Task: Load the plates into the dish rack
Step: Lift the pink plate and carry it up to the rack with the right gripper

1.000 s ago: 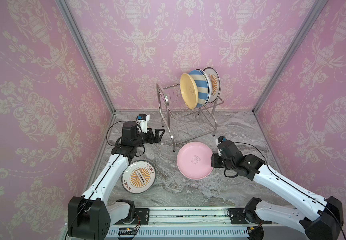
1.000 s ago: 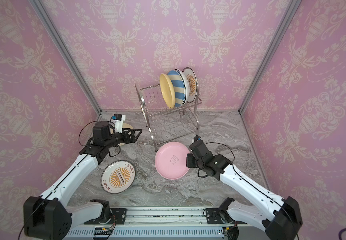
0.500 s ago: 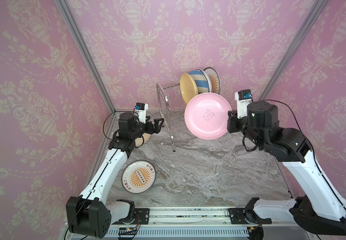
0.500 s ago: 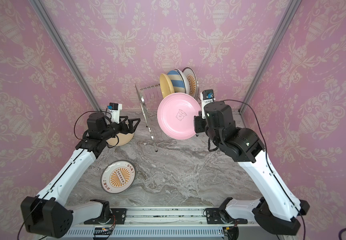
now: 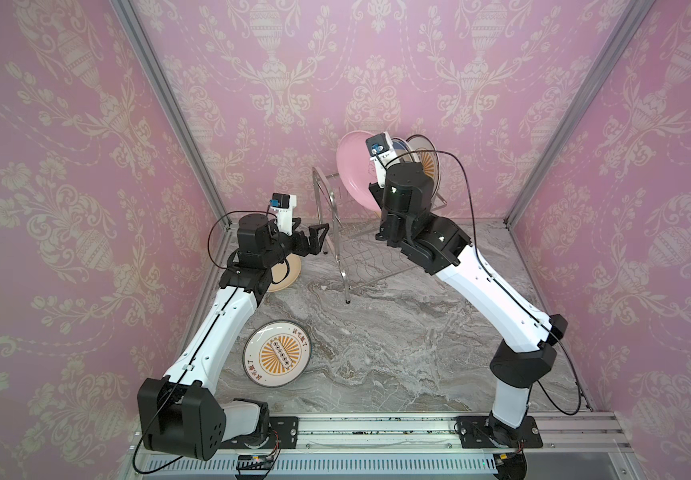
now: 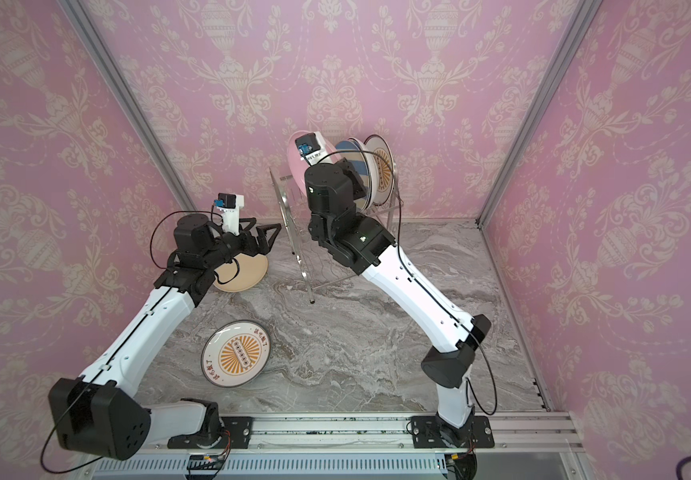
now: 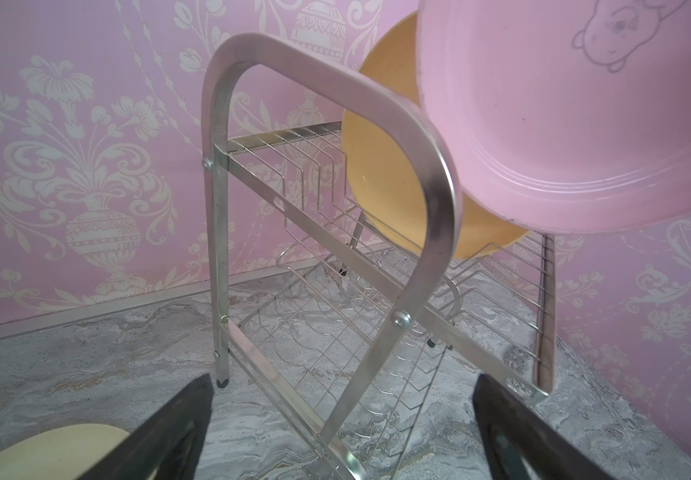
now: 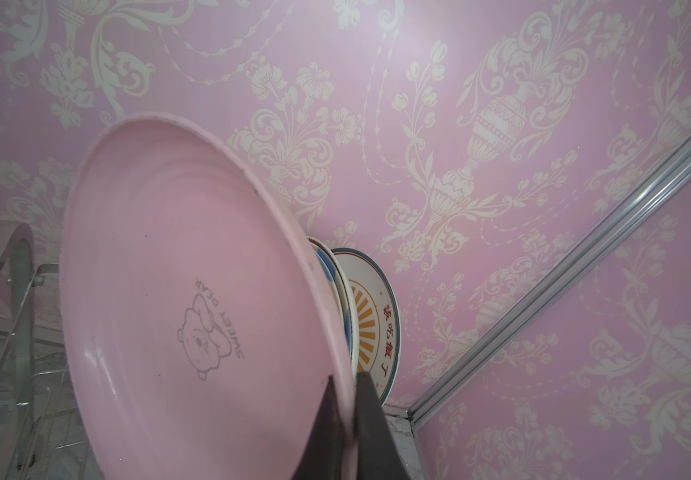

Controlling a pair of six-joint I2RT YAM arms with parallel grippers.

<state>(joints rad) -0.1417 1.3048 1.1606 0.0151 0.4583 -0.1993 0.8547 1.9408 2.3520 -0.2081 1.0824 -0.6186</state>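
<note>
Seven plates show. The right arm's fingers (image 8: 323, 428) are clamped on the rim of one pink plate (image 8: 177, 291), held tilted on edge at the top tier of the dish rack (image 7: 435, 174), just beside four standing there: a yellow plate (image 7: 381, 166), a blue-striped plate (image 8: 326, 266), a white dark-rimmed plate and a sunburst plate (image 8: 373, 316). Two lie flat on the tabletop (image 5: 377, 332), a cream plate (image 6: 244, 270) and a second sunburst plate (image 5: 277, 353); the left arm's fingers (image 7: 169, 428) stand wide apart, empty, near the rack.
</note>
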